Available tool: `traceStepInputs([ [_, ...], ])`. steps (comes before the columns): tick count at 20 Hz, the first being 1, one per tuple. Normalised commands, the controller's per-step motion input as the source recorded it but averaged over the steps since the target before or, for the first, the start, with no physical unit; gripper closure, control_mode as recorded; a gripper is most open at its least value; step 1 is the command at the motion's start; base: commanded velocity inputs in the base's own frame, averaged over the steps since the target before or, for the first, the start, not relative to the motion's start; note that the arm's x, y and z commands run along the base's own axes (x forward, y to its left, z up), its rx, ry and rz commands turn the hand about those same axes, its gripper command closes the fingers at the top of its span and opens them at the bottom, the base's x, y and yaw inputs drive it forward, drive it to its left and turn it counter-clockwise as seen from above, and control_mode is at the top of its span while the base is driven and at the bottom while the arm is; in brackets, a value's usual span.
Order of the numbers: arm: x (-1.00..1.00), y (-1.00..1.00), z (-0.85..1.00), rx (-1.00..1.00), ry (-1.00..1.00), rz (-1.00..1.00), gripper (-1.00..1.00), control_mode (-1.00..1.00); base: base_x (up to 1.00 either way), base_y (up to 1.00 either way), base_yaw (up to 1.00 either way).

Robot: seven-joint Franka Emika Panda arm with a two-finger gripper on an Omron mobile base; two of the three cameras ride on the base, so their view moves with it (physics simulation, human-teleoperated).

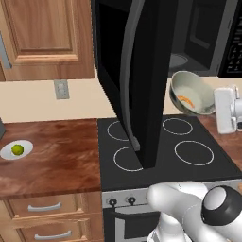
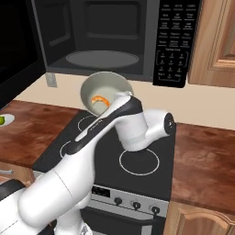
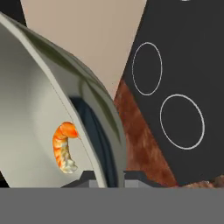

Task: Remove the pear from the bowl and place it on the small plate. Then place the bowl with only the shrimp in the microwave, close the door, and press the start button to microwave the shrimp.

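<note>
The pale bowl (image 1: 191, 92) (image 2: 105, 89) (image 3: 35, 109) hangs tilted in the air over the back of the stove, just below the open microwave (image 2: 101, 36). My gripper (image 1: 213, 103) (image 2: 122, 97) (image 3: 107, 175) is shut on its rim. The orange shrimp (image 1: 185, 100) (image 2: 99, 100) (image 3: 63, 146) lies against the bowl's inner wall. The black door (image 1: 137, 71) (image 2: 13, 50) stands swung wide open over the burners. On the wooden counter at the far left, the pear (image 1: 17, 149) (image 2: 1, 120) rests on the small plate (image 1: 27, 147) (image 2: 8, 119).
A black stovetop (image 1: 160, 160) (image 2: 137, 160) with ringed burners lies below the bowl. Inside the microwave is a grey turntable (image 2: 102, 58); its keypad (image 2: 176, 41) is on the right. Wooden cabinets (image 1: 42, 38) hang at the left, and counter (image 2: 206, 156) extends right.
</note>
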Motion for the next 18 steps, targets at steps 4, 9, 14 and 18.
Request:
traceStepInputs([
  [4,0.00,0.00,0.68,0.00,-0.31,0.00,1.00,-1.00,0.00,0.00,0.00],
  [9,0.01,0.00,0.54,0.00,-0.18,0.00,1.00,-1.00,0.00,0.00,0.00],
  [14,0.09,0.00,0.28,-0.02,0.01,0.00,1.00,-1.00,0.00,0.00,0.00],
  [18,0.28,0.00,0.16,-0.07,0.22,0.00,1.00,-1.00,0.00,0.00,0.00],
])
